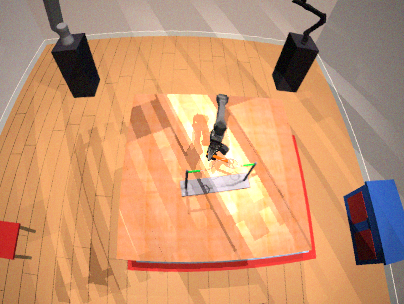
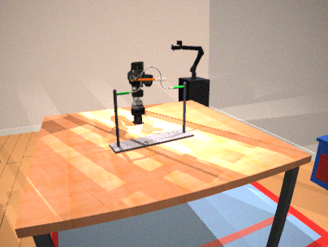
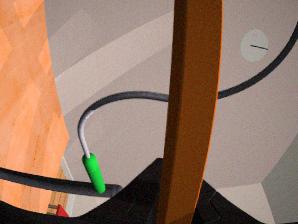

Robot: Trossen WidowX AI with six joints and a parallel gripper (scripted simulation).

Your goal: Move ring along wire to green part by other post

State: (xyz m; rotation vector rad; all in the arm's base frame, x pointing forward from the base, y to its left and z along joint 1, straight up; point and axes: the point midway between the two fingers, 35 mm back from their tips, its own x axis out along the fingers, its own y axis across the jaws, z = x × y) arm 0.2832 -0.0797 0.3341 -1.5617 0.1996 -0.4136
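My gripper is shut on the orange handle. The handle points nearly level to the right in the exterior view. The pale ring at its far end is seen nearly edge-on, at the wire's descending right side. Whether it touches the thin grey wire is too small to tell. The left green part and the right green part are at the posts. One green part shows in the wrist view; the ring is out of that view.
The left post and right post stand on a grey base plate. The wooden table lies beneath. Other arms stand on black pedestals beyond the table.
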